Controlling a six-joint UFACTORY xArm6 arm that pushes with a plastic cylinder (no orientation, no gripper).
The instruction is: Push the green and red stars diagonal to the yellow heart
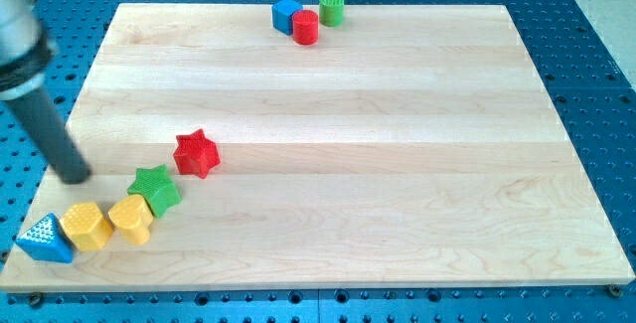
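Observation:
The red star lies left of the board's middle. The green star lies below and left of it, touching the yellow heart. A yellow hexagon sits just left of the heart. The rod comes down from the view's top left; my tip is at the board's left edge, left of the green star and above the yellow hexagon, apart from all blocks.
A blue triangle sits at the board's bottom left corner. A blue cube, a red cylinder and a green cylinder cluster at the top edge. The wooden board lies on a blue perforated table.

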